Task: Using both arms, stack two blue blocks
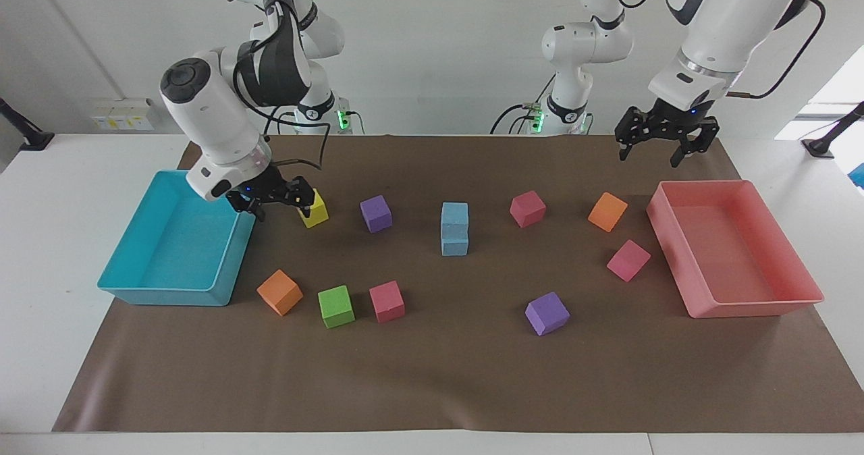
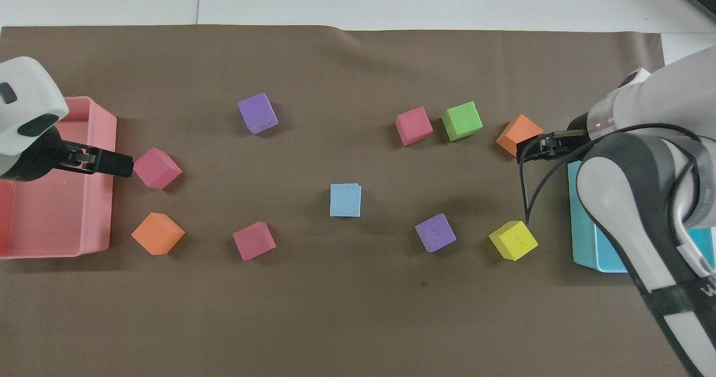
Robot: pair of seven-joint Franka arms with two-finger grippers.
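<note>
Blue blocks (image 1: pixel 454 229) stacked, long axis vertical, both grippers clear

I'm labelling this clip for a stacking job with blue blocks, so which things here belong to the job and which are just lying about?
Part of the job:
- blue blocks, one stacked on the other
- left gripper, open, empty
- right gripper, open, empty

Lying about:
- purple cubes
- pink cubes
- orange cubes
- green cube
- yellow cube
- turquoise tray
- pink tray

Blue blocks (image 1: pixel 454 229) stacked mid-mat; both grippers up, jaws apart, holding nothing.
</note>
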